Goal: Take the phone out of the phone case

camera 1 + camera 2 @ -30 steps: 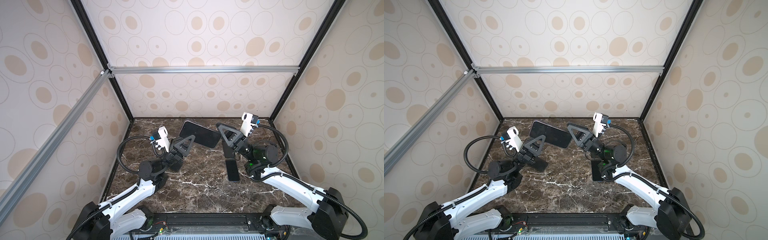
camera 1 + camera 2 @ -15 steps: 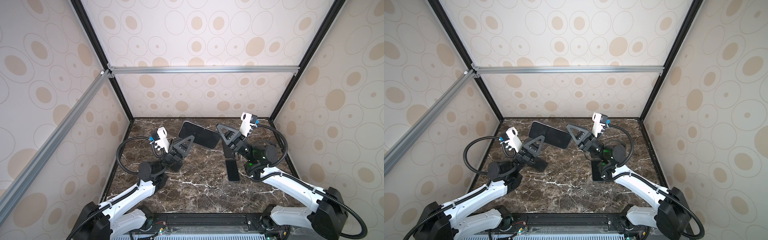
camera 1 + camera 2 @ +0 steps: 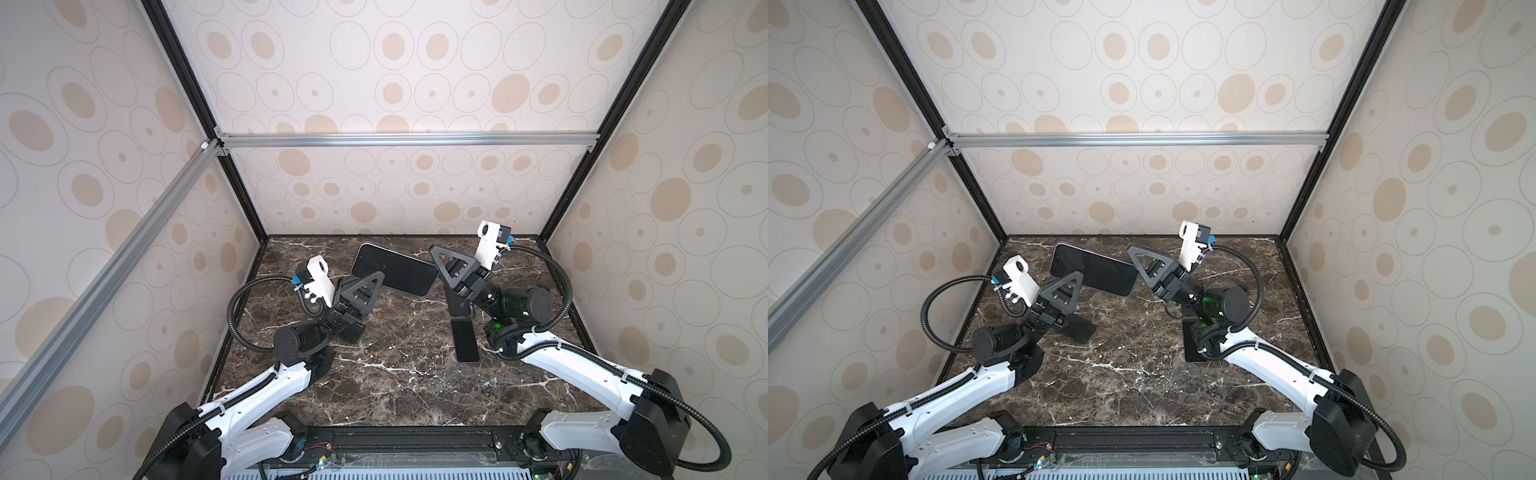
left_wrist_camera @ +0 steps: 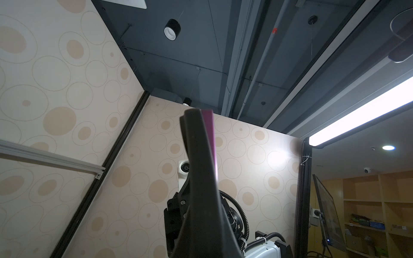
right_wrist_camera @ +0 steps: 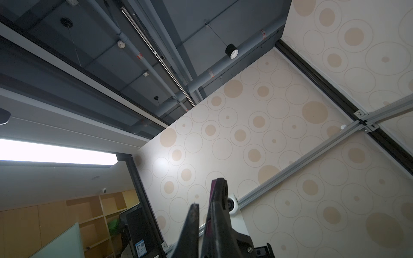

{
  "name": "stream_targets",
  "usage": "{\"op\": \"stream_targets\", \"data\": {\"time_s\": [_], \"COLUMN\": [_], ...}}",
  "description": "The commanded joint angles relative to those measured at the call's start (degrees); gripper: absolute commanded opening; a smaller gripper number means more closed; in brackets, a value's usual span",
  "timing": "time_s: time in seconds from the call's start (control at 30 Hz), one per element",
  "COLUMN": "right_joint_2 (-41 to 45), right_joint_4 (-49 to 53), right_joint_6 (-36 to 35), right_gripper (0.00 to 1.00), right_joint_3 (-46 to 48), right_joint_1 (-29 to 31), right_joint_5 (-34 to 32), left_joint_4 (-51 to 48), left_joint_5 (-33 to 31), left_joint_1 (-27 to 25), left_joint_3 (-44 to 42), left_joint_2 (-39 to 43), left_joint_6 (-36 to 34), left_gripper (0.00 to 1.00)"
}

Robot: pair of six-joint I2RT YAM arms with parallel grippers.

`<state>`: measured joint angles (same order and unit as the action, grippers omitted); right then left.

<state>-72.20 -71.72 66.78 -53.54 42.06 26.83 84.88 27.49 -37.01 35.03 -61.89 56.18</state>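
Dark marble table below, I am holding both arms up and inward, elbows low, wrists tilting toward each other in both top views. The left pincer is clamping together on the lower left edge of the phone, and the right pincer is pinching its right end. The phone is hanging tilted in the air between them, dark face up, with a purple edge showing in the wrist views. I am unable to tell whether its case is on. A second dark slab is lying flat on the table beside the right arm.
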Motion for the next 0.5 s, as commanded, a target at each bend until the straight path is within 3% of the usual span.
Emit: {"op": "stream_targets", "data": {"time_s": [0.0,0.47], "right_joint_2": [-0.92,-0.83], "right_joint_4": [2.15,7.31], "right_joint_6": [4.56,8.80], "right_gripper": [0.00,0.00], "right_joint_3": [-1.29,-2.02], "right_joint_1": [0.65,0.52], "right_joint_5": [0.77,3.46], "left_joint_4": [10.22,12.98], "left_joint_5": [5.51,9.94], "left_joint_1": [-0.25,-0.21], "left_joint_3": [2.35,4.70], "left_joint_2": [0.15,-0.88], "left_joint_6": [0.30,0.77], "left_gripper": [0.00,0.00]}}
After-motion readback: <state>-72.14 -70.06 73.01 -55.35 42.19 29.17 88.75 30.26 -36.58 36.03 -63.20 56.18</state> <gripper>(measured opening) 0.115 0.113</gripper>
